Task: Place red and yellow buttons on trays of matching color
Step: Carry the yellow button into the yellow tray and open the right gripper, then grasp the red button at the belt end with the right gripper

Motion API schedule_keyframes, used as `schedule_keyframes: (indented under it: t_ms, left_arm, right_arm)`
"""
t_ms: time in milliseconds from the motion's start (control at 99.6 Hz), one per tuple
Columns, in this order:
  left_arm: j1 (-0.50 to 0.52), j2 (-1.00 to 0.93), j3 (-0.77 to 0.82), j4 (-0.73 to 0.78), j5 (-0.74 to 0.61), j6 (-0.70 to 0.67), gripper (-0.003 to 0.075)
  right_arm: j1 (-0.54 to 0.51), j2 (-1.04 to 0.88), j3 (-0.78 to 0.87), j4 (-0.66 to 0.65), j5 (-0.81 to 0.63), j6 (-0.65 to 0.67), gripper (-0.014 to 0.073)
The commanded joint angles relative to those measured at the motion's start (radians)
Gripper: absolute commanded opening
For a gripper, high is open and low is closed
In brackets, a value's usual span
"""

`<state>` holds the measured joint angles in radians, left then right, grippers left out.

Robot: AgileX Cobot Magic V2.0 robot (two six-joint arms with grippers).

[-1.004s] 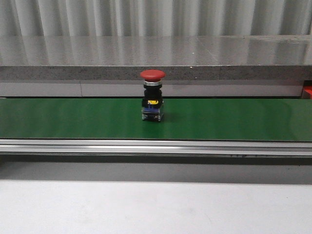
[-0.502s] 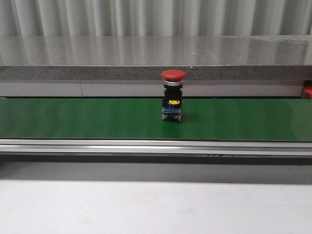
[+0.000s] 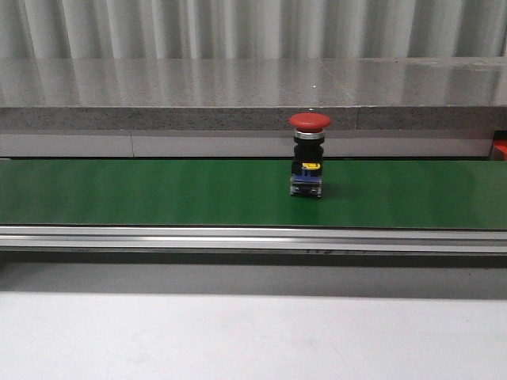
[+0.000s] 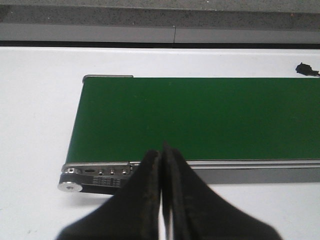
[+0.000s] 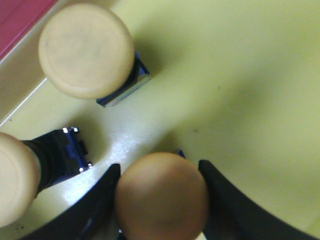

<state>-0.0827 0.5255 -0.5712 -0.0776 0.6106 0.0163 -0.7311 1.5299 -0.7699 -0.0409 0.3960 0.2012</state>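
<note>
1. Looking forward from my station, I see the green conveyor belt (image 3: 158, 194) span the whole width of the front view, with a metal rail (image 3: 238, 237) along its near edge and a grey stone ledge (image 3: 238, 95) behind its far edge.
2. I have pale worktop (image 3: 238, 336) lying bare between me and the rail, and neither arm shows in this view.
3. I see the red button (image 3: 308, 154) standing upright on the belt, right of the middle, red cap up, black body and bluish base touching the green surface; green belt lies open on both sides of it.
4. I spot a bit of red (image 3: 501, 149) at the far right edge; I cannot tell what it is.
5. My left claw (image 4: 162, 150) has its fingers pressed together with nothing between them, held high above the worktop, well clear of the near rail. No button shows in that camera, so the red one is well apart from this claw.
6. My right claw (image 5: 160, 172) is spread over the yellow tray (image 5: 250, 75), a yellow button (image 5: 162, 197) sitting between its fingers (image 5: 102, 200); I cannot tell whether they touch its cap.
7. I see two more yellow buttons (image 5: 86, 50) in that tray, both upright.
8. A red tray (image 5: 20, 17) borders the yellow one.
</note>
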Motion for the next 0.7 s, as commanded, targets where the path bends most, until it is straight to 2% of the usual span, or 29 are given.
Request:
schedule_keyframes:
  t_ms: [0, 130, 221, 542, 692]
  left_arm:
    - [-0.008, 0.001, -0.028, -0.006, -0.07, 0.001, -0.0019]
    - [-0.008, 0.001, -0.028, -0.006, -0.07, 0.001, -0.0019]
    - [-0.008, 0.001, -0.028, -0.006, -0.07, 0.001, -0.0019]
    - [-0.008, 0.001, -0.028, -0.006, -0.07, 0.001, -0.0019]
    - [-0.008, 0.001, -0.028, -0.006, -0.07, 0.001, -0.0019]
  right_arm:
    - [-0.009, -0.027, -0.023, -0.014, -0.04, 0.001, 0.0227]
    - [-0.009, -0.031, -0.028, -0.014, -0.032, 0.001, 0.0414]
    - [-0.009, -0.046, -0.028, -0.014, -0.026, 0.001, 0.0484]
    - [-0.005, -0.201, -0.064, -0.014, 0.047, 0.001, 0.0487]
    - [0.055, -0.293, -0.099, -0.013, 0.105, 0.001, 0.0483]
